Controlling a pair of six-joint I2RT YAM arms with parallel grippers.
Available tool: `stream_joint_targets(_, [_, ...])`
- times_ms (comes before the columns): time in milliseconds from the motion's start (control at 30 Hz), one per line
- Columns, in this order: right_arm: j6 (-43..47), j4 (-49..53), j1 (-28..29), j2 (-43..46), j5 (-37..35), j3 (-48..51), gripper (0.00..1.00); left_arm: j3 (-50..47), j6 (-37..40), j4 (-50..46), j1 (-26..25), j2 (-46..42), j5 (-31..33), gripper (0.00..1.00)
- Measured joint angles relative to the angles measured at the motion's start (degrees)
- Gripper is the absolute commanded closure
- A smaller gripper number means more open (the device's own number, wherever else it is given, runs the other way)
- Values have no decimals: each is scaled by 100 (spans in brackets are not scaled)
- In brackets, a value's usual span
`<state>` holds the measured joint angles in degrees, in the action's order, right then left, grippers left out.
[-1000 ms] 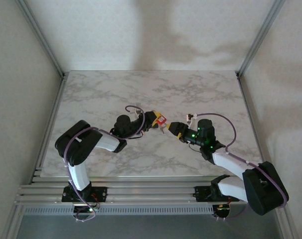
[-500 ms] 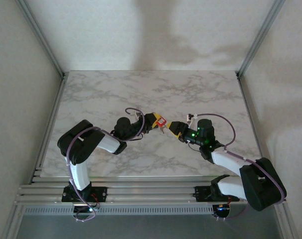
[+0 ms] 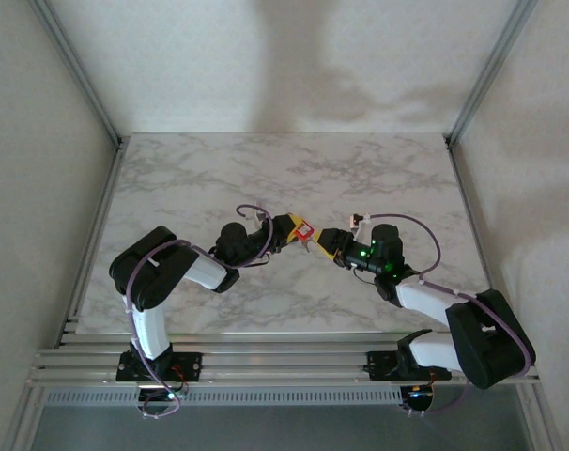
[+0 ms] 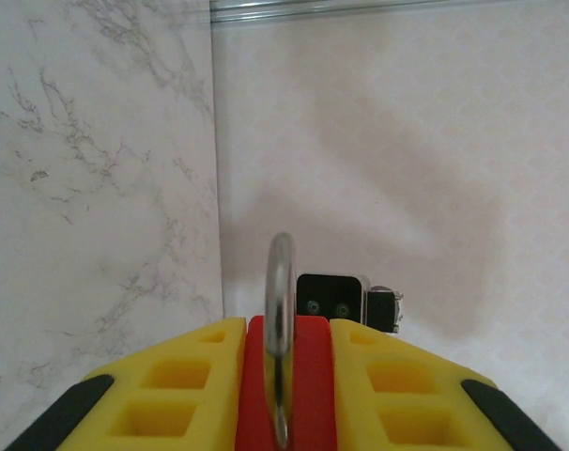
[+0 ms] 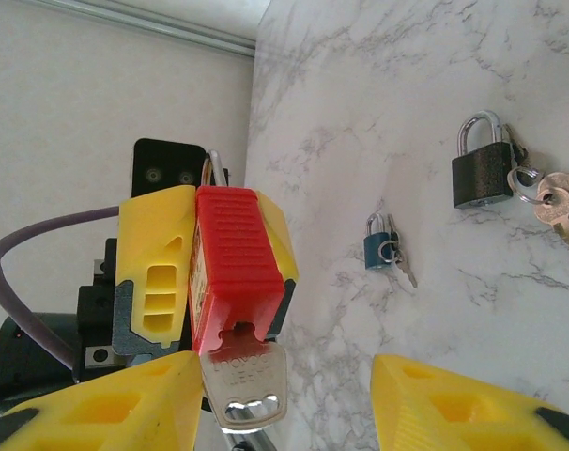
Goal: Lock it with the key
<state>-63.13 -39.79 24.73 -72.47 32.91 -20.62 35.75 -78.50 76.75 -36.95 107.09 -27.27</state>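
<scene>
My left gripper (image 4: pixel 284 371) clamps the red padlock (image 5: pixel 238 254) mid-frame; my right gripper (image 5: pixel 289 399) is spread open beside its key (image 5: pixel 245 390).

blk padlock (image 5: pixel 482 175), blue padlock (image 5: pixel 376 253), marble tbl (image 5: pixel 407 56)

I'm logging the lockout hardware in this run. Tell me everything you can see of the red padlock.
The red padlock has a blocky, plastic-looking red body and a thin silver metal shackle. I cannot tell whether the shackle is latched. The padlock is held above the marble table, clamped between the yellow fingers of the left gripper. A silver key sits in the end opposite the shackle, between the right gripper jaws, which stand wide apart.
</scene>
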Motion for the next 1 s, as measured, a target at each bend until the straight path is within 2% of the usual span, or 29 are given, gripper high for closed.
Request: stream_joint_targets(1000, [96, 70, 0, -2, 15, -15, 60, -28, 0, -37, -31, 0, 4, 100])
